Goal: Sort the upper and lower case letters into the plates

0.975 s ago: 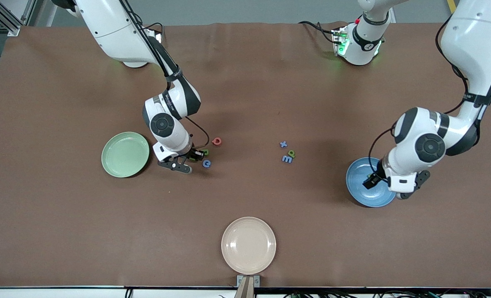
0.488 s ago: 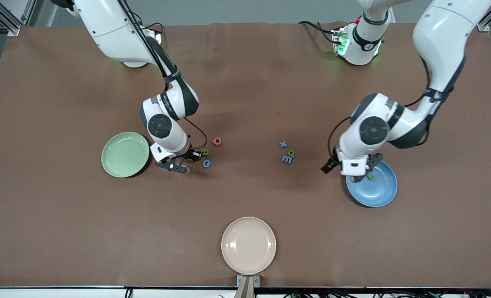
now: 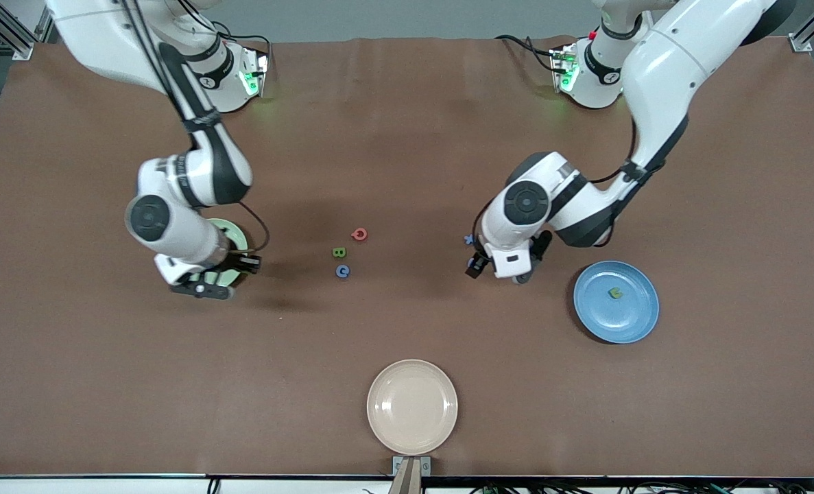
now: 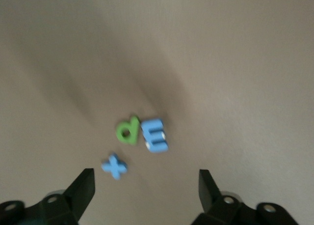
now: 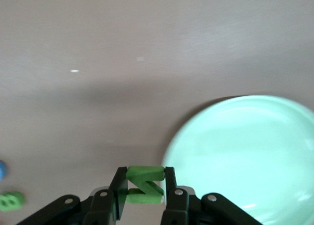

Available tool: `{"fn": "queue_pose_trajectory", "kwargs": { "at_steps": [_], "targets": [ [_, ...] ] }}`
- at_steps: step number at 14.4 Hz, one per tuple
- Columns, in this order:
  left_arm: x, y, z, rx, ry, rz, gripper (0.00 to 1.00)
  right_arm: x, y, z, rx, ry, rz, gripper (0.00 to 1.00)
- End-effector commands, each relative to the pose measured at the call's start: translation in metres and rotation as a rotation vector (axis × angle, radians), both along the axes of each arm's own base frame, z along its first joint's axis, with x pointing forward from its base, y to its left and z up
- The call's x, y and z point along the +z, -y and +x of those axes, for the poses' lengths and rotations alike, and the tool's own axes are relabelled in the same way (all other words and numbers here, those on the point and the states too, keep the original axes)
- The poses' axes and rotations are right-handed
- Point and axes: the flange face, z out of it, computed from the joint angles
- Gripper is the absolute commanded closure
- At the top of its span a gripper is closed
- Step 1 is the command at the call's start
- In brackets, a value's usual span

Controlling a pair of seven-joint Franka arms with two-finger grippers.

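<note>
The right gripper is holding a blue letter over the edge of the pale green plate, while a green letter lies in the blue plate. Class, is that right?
Not quite: the letter clamped in the right gripper is green, not blue, as the right wrist view shows. The rest holds: it is over the edge of the pale green plate, and a green letter lies in the blue plate.

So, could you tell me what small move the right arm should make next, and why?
Probably carry on a little until it is over the round pale green plate, then open. The right gripper is shut on a small green toy letter and, in its wrist view, sits just short of the plate's rim.
</note>
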Motion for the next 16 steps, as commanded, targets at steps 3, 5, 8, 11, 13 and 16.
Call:
{"fn": "queue_pose_trajectory", "kwargs": {
  "at_steps": [3, 5, 8, 11, 13, 16],
  "targets": [
    [-0.033, 0.028, -0.003, 0.139, 0.01, 0.045, 0.17, -0.026, 0.076, -0.039, 0.096, 0.038, 0.01, 1.0],
    [-0.047, 0.032, -0.007, 0.174, 0.015, 0.063, 0.19, -0.043, 0.093, -0.053, 0.117, 0.051, 0.005, 1.0],
    [-0.056, 0.031, -0.008, 0.208, 0.03, 0.1, 0.23, -0.061, 0.111, -0.063, 0.131, 0.029, 0.005, 0.99],
    [-0.056, 0.022, -0.004, 0.225, 0.042, 0.117, 0.26, -0.072, 0.113, -0.07, 0.137, 0.0, 0.008, 0.79],
    [-0.057, 0.022, -0.003, 0.233, 0.078, 0.141, 0.27, -0.077, 0.113, -0.071, 0.135, -0.012, 0.009, 0.0],
    [-0.056, 0.02, -0.001, 0.249, 0.097, 0.149, 0.31, -0.075, 0.109, -0.07, 0.127, -0.026, 0.012, 0.0]
  ]
}}
